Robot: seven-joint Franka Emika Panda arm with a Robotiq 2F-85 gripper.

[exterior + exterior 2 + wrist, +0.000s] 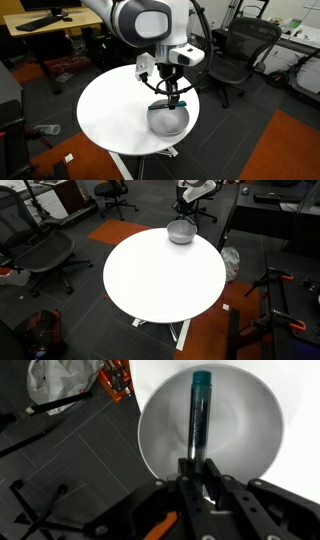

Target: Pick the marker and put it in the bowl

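Observation:
The pale grey-white bowl stands near the edge of the round white table; it also shows in an exterior view and takes up part of the wrist view. My gripper hangs right over the bowl, shut on the marker. The marker has a dark body and a teal-blue tip and lies roughly level above the bowl. In the wrist view my fingers clamp its lower part. In an exterior view the gripper sits just above the bowl.
Office chairs and desks stand around the table. A chair is beside the table. Dark carpet with orange patches covers the floor. A white bag and a stand's legs lie on the floor below.

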